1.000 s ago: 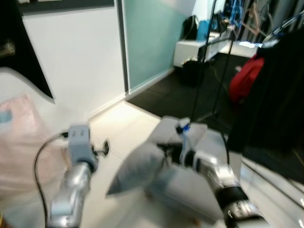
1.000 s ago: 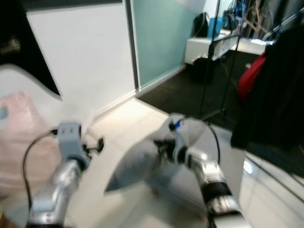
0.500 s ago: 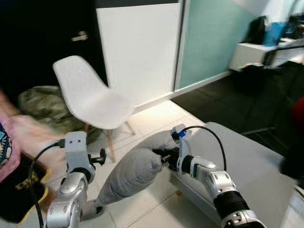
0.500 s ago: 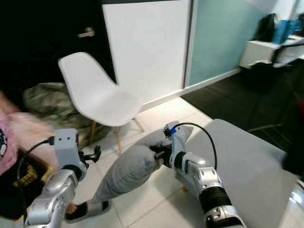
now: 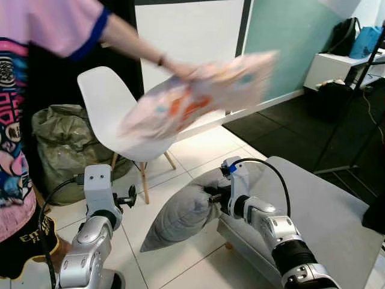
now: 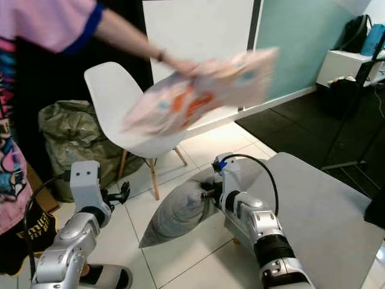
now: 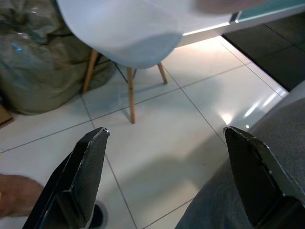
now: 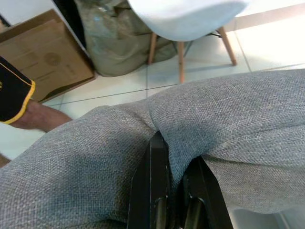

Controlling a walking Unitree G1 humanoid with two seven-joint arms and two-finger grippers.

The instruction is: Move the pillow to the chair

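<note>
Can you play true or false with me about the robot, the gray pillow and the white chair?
1. The right end effector is shut on the gray pillow. True.
2. The gray pillow already lies on the white chair. False: it hangs from the right end effector above the tiled floor, short of the chair.
3. The left end effector is open and holds nothing. True.
4. A person's hand holds a pink patterned cushion above the chair. True.
5. The chair's legs are black metal. False: they are wooden.
6. The green-gray sack sits on the gray sofa. False: it sits on the floor behind the chair.
</note>
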